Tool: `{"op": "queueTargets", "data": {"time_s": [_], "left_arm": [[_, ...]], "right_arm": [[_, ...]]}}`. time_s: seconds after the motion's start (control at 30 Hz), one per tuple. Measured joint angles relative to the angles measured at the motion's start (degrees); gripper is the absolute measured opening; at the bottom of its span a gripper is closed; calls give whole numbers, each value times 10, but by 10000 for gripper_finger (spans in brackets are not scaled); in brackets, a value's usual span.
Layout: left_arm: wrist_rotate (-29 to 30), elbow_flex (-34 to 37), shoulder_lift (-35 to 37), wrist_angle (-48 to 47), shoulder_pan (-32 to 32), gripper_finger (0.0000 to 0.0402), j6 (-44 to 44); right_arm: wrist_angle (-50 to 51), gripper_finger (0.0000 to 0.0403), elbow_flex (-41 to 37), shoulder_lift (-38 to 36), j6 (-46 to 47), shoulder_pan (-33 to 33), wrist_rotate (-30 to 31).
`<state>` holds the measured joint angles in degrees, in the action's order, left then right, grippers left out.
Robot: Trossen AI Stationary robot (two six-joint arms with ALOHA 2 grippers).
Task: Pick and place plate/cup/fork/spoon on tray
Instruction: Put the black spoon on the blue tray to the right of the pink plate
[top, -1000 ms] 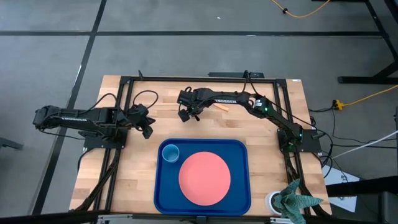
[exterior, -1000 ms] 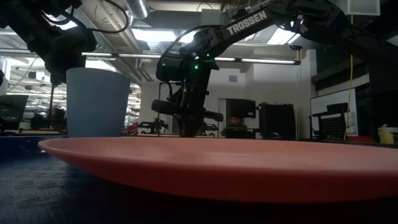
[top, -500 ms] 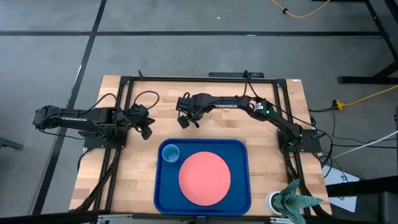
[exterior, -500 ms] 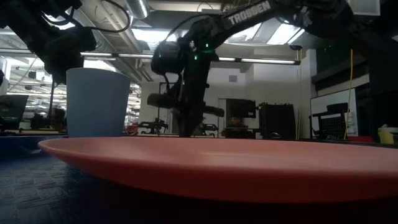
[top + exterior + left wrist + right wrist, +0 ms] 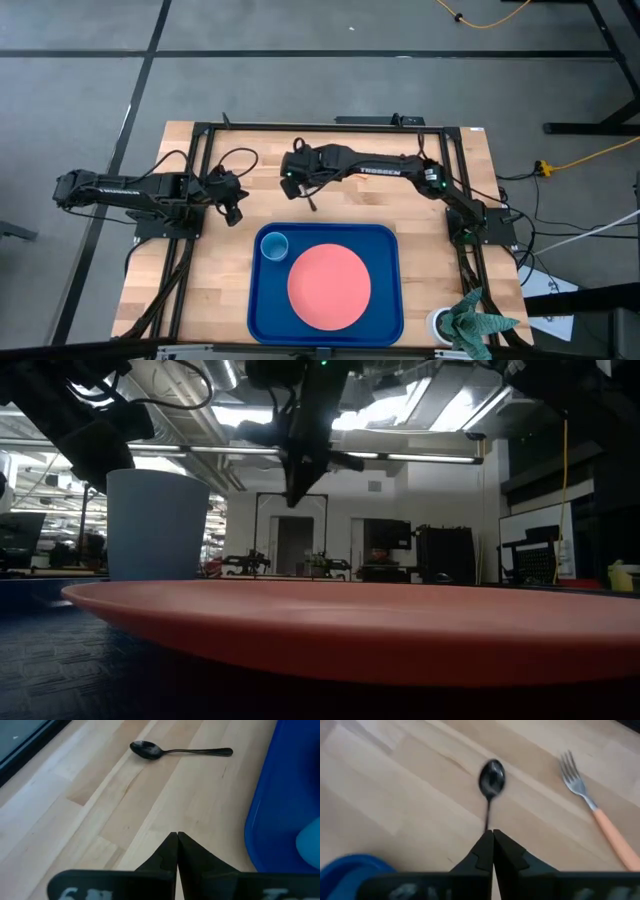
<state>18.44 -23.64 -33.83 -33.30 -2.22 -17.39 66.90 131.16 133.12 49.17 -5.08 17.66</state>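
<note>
The dark spoon (image 5: 180, 751) lies flat on the bare wood beyond the tray's far edge, and no gripper touches it. My right gripper (image 5: 297, 495) hangs shut well above it; in its wrist view the spoon (image 5: 490, 790) shows beyond the shut tips (image 5: 492, 834). The fork (image 5: 600, 815), with an orange handle, lies beside the spoon. The pink plate (image 5: 329, 283) and the light-blue cup (image 5: 274, 245) stand on the dark-blue tray (image 5: 385, 240). My left gripper (image 5: 233, 212) waits shut at the table's left, holding nothing.
A white pot with a green leafy plant stands at the table's near right corner. A black frame (image 5: 300, 127) runs along the table's far and side edges. Bare wood lies between the tray's far rim and the frame.
My right gripper has risen straight up from the table, staying shut, and now hangs high in the low view. The spoon lies on the wood below it. My left gripper has rolled a little about its own axis without shifting place.
</note>
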Motion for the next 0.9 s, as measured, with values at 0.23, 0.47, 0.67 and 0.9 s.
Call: {"op": "queueTargets", "data": {"time_s": [0.23,0.47,0.67,0.9], "left_arm": [[-1,0,0,0,0,0,-1],[-1,0,0,0,0,0,-1],[-1,0,0,0,0,0,0],[-1,0,0,0,0,0,0]], "right_arm": [[-38,22,-16,1,-44,8,-40],[-28,20,-15,1,-47,20,-45],[37,20,-15,1,-36,34,-54],[31,27,-15,1,-16,79,-8]]}}
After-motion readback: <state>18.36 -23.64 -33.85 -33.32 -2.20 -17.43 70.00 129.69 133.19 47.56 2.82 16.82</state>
